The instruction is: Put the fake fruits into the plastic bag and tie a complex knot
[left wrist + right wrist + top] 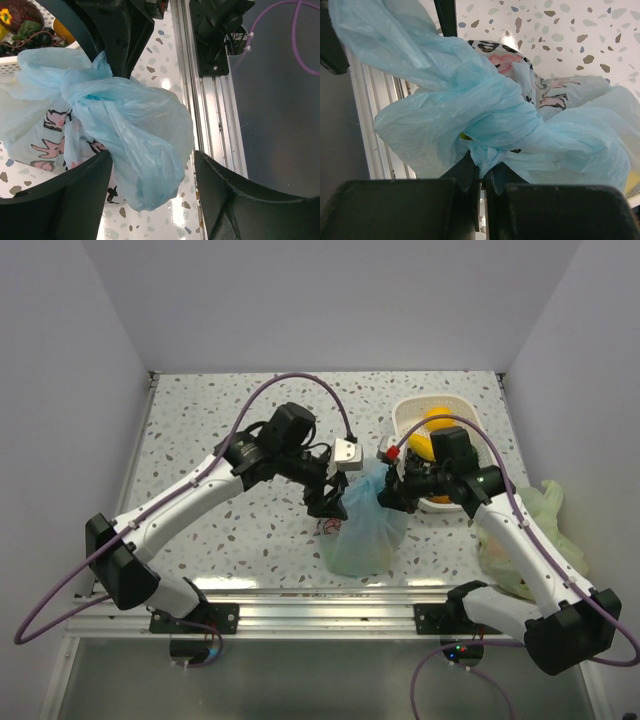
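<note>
The light-blue plastic bag stands near the table's front edge, between both grippers. Its handle strips are bunched into a knot, which also shows in the left wrist view. My right gripper is shut on a strip of the bag just below the knot; in the top view it is at the bag's upper right. My left gripper is open, its jaws wide apart around a loose bulge of the bag; in the top view it is at the bag's upper left. Fake fruits lie in a basket.
A white basket at the back right holds orange and yellow fruit; it shows in the left wrist view with dark fruit. A pale green bag lies at the right edge. The metal rail runs along the front.
</note>
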Action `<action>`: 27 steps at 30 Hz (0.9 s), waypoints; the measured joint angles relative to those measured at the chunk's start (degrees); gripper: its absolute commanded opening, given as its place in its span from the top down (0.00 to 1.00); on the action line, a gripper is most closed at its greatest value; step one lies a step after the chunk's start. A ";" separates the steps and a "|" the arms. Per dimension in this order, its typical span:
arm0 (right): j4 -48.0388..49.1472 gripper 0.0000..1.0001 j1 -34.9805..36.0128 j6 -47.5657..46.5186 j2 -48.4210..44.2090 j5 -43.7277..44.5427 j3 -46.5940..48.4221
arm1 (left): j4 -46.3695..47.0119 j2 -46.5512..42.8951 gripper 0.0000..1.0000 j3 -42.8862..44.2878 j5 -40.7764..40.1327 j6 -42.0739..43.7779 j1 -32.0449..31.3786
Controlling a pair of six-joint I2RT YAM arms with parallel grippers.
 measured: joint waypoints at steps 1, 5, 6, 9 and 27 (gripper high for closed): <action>-0.11 1.00 0.00 -0.09 0.00 -0.02 0.00 | -0.33 0.33 0.37 0.48 -0.22 0.00 -0.22; -0.94 1.00 0.00 -0.59 -0.07 -0.04 0.00 | -0.39 2.49 0.82 2.01 -2.32 0.00 -0.31; -1.38 1.00 0.00 -0.83 -0.17 -0.04 0.00 | -0.50 2.97 0.90 2.01 -3.23 0.13 -0.28; -2.29 1.00 -0.11 -1.42 -0.55 -0.09 0.02 | -0.57 3.96 1.00 1.79 -6.34 0.68 -0.09; -7.45 1.00 -10.01 -5.25 -2.40 -5.73 3.45 | 3.85 3.89 1.00 -5.31 -10.56 1.25 10.62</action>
